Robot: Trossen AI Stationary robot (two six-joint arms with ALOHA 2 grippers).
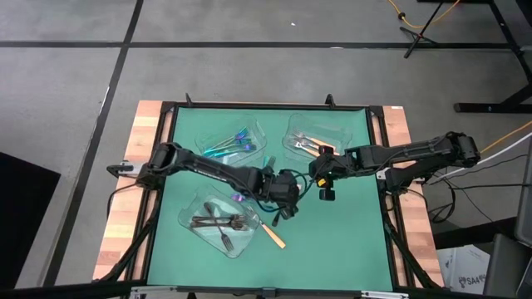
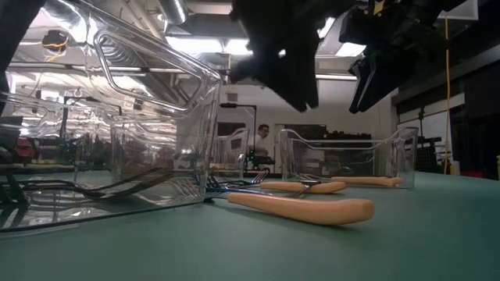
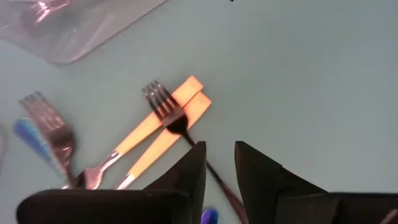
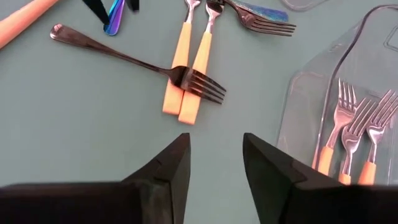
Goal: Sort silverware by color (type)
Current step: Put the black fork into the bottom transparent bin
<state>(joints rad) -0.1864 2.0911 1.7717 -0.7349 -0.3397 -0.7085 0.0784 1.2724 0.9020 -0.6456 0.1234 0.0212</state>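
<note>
Near the middle of the green table mat [image 1: 349, 241], two orange-handled forks [image 4: 189, 68] side by side, a slim dark fork [image 4: 134, 59] lying across their handle ends. Left gripper [image 3: 219, 158] moving well above the mat, fingers slightly apart, holding nothing. Right gripper [image 4: 214, 152] close by over the mat, fingers apart, empty. More orange-handled forks inside a clear plastic tray [image 4: 323, 87]; another orange-handled piece [image 1: 273, 236] beside the near tray.

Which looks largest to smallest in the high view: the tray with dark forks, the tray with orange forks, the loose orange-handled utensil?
1 and 2. Tray with dark forks and tray with orange forks: alike, not ranked.
3. Loose orange-handled utensil.
</note>
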